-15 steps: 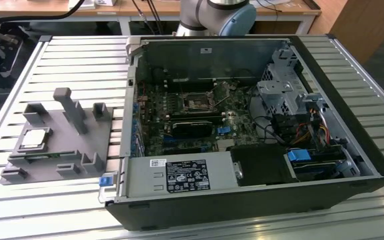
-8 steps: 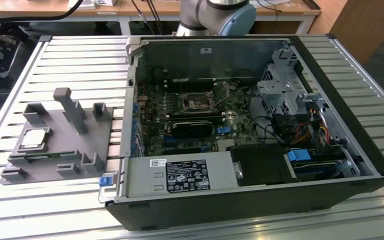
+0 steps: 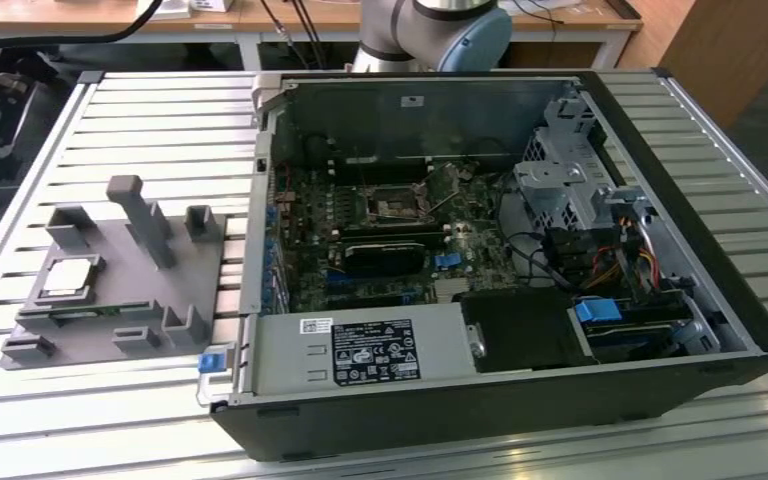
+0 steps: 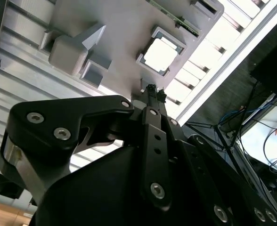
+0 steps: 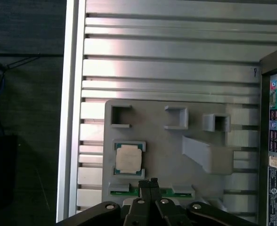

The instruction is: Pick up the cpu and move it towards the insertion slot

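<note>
Claw (image 5: pixel 148 182) was pressed together and pinched nothing. In both wrist views it hovered over the grey fixture (image 5: pixel 157 141), near the cpu (image 5: pixel 129 157) and not touching it. The cpu (image 4: pixel 160 52) lay flat in its square recess on the fixture, silvery top up. The fixture sat on the slatted counter (image 3: pixel 157 130), at the exterior view's left of the open computer case (image 3: pixel 491 410). The insertion slot (image 3: pixel 394 207) was on the board inside the case, well apart from the cpu (image 3: pixel 71 278).
</note>
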Controlling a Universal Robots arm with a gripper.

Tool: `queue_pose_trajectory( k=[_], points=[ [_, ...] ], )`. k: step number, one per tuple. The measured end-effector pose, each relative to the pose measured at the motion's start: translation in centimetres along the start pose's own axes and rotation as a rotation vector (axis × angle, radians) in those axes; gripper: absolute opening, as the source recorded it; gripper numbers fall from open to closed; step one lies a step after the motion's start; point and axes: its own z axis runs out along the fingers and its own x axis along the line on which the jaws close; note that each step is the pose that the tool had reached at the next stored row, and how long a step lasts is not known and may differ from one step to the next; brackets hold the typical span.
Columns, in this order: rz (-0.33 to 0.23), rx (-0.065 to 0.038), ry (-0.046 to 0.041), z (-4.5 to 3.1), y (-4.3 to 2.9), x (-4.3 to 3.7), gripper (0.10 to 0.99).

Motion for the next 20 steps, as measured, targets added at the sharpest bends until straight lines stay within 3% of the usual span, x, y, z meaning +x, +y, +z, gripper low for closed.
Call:
queue_pose_trajectory(
  k=[5, 6, 7, 9, 10, 12, 13, 15, 20],
  points=[
    [-0.003, 0.000, 0.0000, 0.20, -0.17, 0.11, 0.114],
    [-0.003, 0.000, 0.0001, 0.27, -0.19, 0.14, 0.169],
    [-0.003, 0.000, 0.0001, 0.35, -0.24, 0.16, 0.169],
    [-0.004, 0.000, 0.0000, 0.54, -0.30, 0.18, 0.294],
    [-0.004, 0.000, 0.0001, 0.65, -0.33, 0.20, 0.294],
    [-0.005, 0.000, 0.0001, 0.90, -0.37, 0.21, 0.408],
    [-0.005, 0.000, 0.0001, 1.05, -0.38, 0.23, 0.408],
    [-0.006, 0.000, 0.0002, 1.38, -0.42, 0.26, 0.525],
    [-0.008, 0.000, 0.0002, 2.01, -0.46, 0.41, 0.588]
  ],
)
